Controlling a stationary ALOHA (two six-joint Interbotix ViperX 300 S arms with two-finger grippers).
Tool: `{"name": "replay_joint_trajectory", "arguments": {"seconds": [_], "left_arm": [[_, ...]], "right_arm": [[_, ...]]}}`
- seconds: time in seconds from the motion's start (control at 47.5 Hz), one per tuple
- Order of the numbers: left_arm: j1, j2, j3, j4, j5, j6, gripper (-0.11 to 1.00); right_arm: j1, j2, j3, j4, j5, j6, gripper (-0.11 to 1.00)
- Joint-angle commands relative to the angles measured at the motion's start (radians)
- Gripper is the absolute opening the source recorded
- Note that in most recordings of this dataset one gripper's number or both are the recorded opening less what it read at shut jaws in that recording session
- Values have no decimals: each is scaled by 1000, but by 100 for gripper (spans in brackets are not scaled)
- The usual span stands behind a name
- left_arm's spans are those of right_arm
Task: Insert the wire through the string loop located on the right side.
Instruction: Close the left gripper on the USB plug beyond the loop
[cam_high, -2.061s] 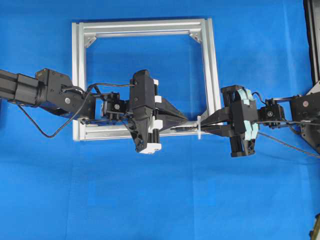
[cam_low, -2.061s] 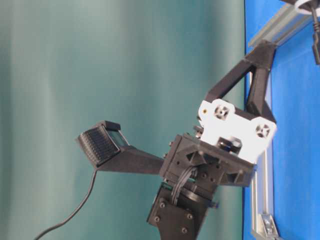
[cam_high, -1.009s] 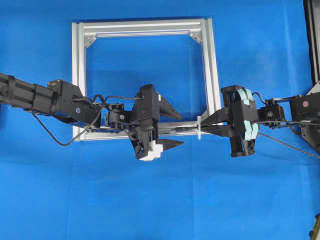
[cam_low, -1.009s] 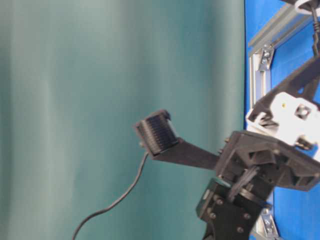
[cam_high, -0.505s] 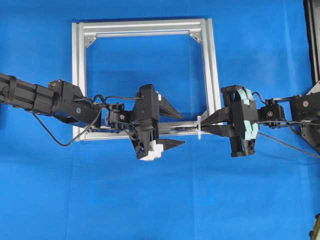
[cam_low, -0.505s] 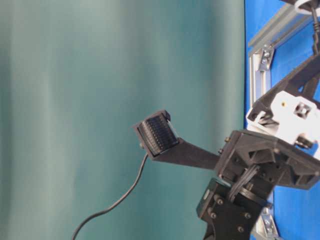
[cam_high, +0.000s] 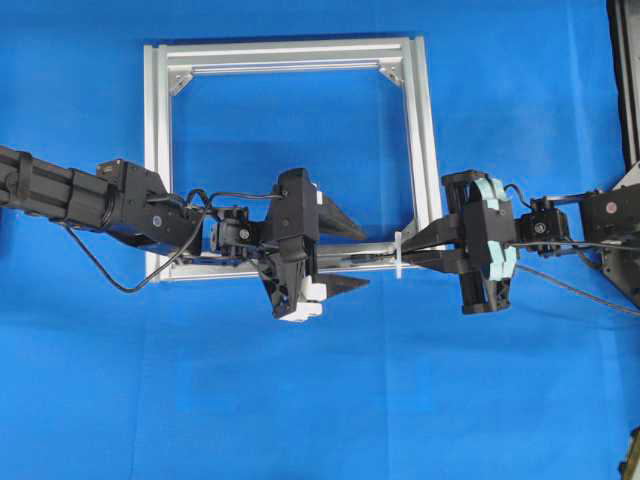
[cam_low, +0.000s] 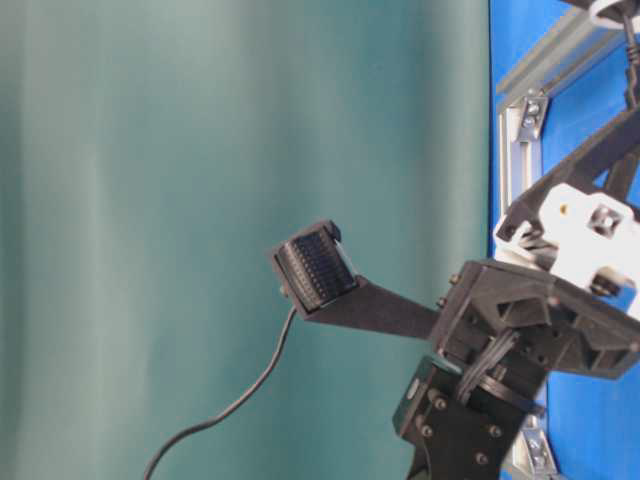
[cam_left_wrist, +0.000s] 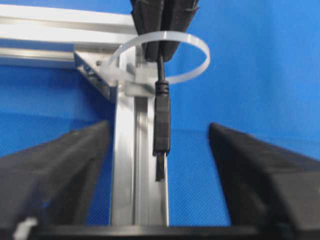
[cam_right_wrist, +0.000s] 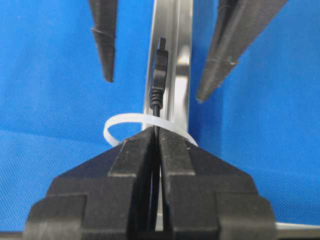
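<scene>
pinched in the closed right end effector (cam_right_wrist: 156, 150), the limp wire (cam_left_wrist: 161, 120) is best taken at its stiff plug by the parted left end effector (cam_left_wrist: 160, 165).

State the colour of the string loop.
Translucent white; the string loop shows best in the left wrist view.

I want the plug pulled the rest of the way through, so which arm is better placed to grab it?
Left. Its open fingers straddle the wire's plug, which already pokes through the string loop. The right gripper is shut on the wire behind the loop.
</scene>
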Motion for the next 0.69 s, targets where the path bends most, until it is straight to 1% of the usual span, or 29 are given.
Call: {"name": "replay_joint_trajectory", "arguments": {"seconds": [0.0, 0.126, 0.168, 0.189, 0.673], "left_arm": [[3, -21, -11, 0, -14, 0, 56], [3, -23, -8, 2, -26, 14, 19], [3, -23, -8, 0, -29, 15, 9], [3, -23, -8, 2, -29, 15, 7], [3, -23, -6, 0, -28, 15, 8]], "right_arm": [[2, -8, -9, -2, -8, -2, -3], [0, -8, -11, -2, -8, -2, -3], [0, -8, -11, -2, -8, -2, -3], [0, -8, -9, -2, -8, -2, -3], [2, -9, -9, -2, 14, -3, -3]]}}
